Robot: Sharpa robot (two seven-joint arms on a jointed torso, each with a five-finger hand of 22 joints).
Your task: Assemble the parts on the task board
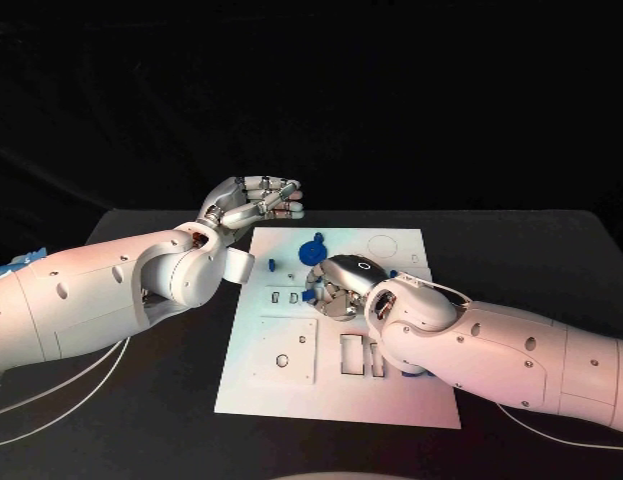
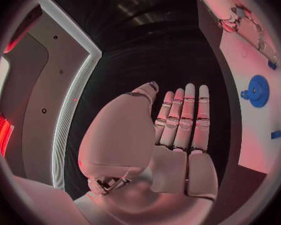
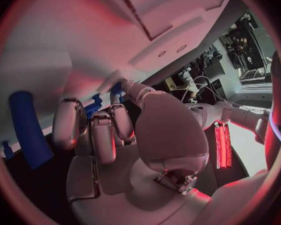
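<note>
The white task board lies in the middle of the black table. A blue gear sits near its far edge, with a small blue part to its left. My right hand hovers low over the board just in front of the gear. Its fingers curl in, and thumb and fingertips pinch a small blue part. A long curved blue piece lies beside them. My left hand hovers off the board's far left corner, part open, fingers loosely bent and holding nothing. Its view shows the gear too.
The near half of the board has a square inset plate and upright slots. A ring outline marks its far right corner. White cables trail over the table at the left. A blue object sits behind my left arm.
</note>
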